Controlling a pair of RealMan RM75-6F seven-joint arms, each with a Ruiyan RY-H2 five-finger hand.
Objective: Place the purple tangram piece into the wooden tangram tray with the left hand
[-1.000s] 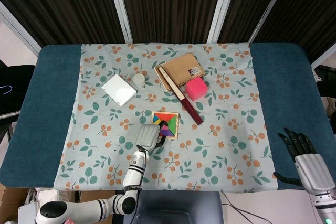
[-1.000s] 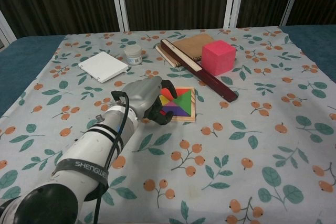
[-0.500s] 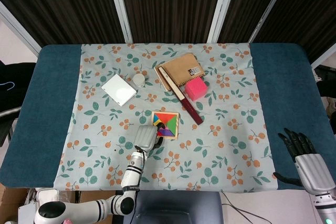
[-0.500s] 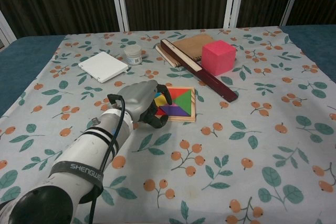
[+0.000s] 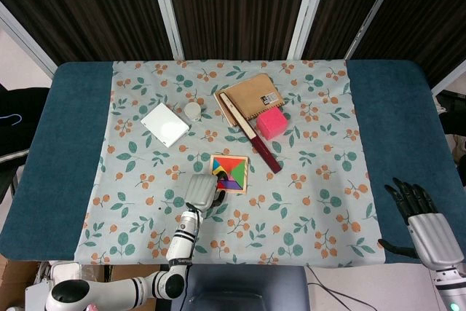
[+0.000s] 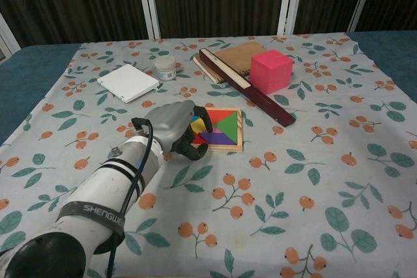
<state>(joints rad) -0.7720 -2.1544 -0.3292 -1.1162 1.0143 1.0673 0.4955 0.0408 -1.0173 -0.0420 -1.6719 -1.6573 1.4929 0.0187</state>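
The wooden tangram tray (image 6: 242, 131) lies mid-table, filled with coloured pieces. The purple piece (image 6: 215, 137) lies flat inside it, in the near part of the tray. My left hand (image 6: 176, 128) hovers at the tray's near-left corner, its dark fingers curled downward over the tray's edge with nothing visibly in them. From the head view, the left hand (image 5: 202, 191) sits just below and left of the tray (image 5: 246, 174), and the purple piece (image 5: 231, 183) shows beside its fingertips. My right hand (image 5: 422, 216) rests far off at the table's near-right edge, its fingers spread.
A pink cube (image 6: 271, 71), a long dark red stick (image 6: 247, 96) and a brown notebook (image 5: 255, 96) lie just behind the tray. Further left are a white box (image 6: 128, 82) and a small white jar (image 6: 165, 67). Floral cloth covers the table.
My left hand has barely moved and is still over the tray's near-left corner. The purple piece stays in the tray. The right hand has not moved.
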